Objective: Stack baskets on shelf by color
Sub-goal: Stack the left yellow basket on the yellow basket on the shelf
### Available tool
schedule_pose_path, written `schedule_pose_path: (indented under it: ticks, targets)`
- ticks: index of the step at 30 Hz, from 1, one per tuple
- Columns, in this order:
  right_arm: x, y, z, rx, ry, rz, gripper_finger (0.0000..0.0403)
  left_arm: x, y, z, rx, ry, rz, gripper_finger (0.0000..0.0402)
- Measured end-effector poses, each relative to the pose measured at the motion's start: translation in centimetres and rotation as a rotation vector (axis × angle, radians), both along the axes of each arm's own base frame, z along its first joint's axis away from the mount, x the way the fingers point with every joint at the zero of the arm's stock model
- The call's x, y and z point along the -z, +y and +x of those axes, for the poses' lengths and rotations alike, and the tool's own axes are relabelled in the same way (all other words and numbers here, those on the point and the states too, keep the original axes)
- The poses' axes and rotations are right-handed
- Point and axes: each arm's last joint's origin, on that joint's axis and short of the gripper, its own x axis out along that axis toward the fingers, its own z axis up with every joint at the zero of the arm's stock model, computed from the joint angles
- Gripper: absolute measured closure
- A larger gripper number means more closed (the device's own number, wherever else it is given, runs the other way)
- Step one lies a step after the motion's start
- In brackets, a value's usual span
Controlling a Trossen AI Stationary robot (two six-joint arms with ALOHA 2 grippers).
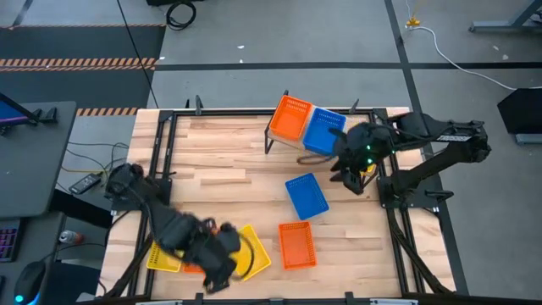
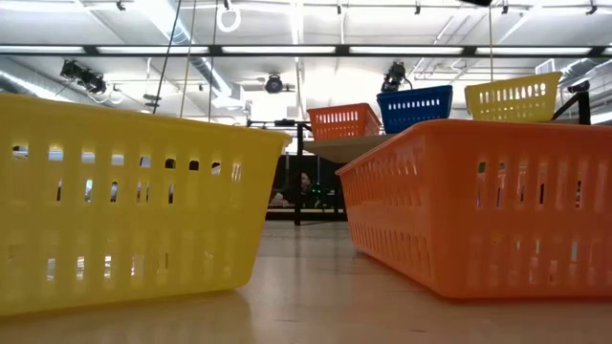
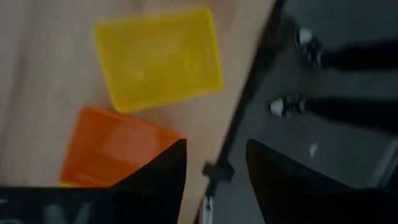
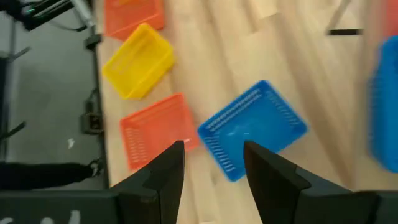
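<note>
The slatted tabletop (image 1: 229,152) carried the shelf (image 2: 349,146) at its far edge, right of centre. On the shelf stood an orange basket (image 1: 290,118), a blue basket (image 1: 324,131) touching it, and, in the low view, a yellow basket (image 2: 515,97) at the right end; from above, the right arm hid that end.

The right gripper (image 1: 345,174) hung just beside the shelf's near right corner, its fingers (image 4: 163,177) spread apart with nothing between them. The loose blue basket (image 1: 306,195) lay on the tabletop near this gripper, toward the table's near edge and slightly toward the left arm. Its long axis ran roughly from the shelf toward the near edge, tilted a little. The right arm was plainly the nearer arm for that basket, and no object stood between gripper and basket. A loose orange basket (image 1: 296,244) lay just nearer the near edge than the blue one, close to but apart from it.

The left gripper (image 1: 222,269) was at the near left of the tabletop, fingers (image 3: 163,180) apart and empty. It sat over a cluster of a yellow basket (image 1: 254,252), another yellow one (image 1: 159,257) and probably an orange one (image 3: 112,148), though the arm covered much of them from above.
</note>
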Motion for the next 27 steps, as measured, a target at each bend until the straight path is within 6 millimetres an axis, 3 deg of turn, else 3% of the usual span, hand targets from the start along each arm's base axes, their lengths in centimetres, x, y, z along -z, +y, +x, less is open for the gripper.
schedule_pose_path:
  ticks: [9, 16, 19, 27]
  targets:
    - [-0.8, 4.2, 0.1, -0.078, -0.105, 0.079, 0.0232, 3.0, -5.2, -1.6, 0.132, 0.059, -0.003, 0.023]
    - [-0.5, 7.1, 0.1, -0.075, -0.117, 0.099, 0.0232, 8.3, -8.3, -3.5, 0.181, 0.151, -0.054, 0.023]
    - [0.2, 8.0, -0.1, -0.064, -0.083, 0.11, 0.0232, 10.2, -9.0, -4.7, 0.185, 0.197, -0.032, 0.023]
    - [0.6, 9.5, -0.4, 0.007, -0.063, 0.144, 0.0232, 12.3, -8.8, -9.4, 0.221, 0.242, 0.056, 0.023]
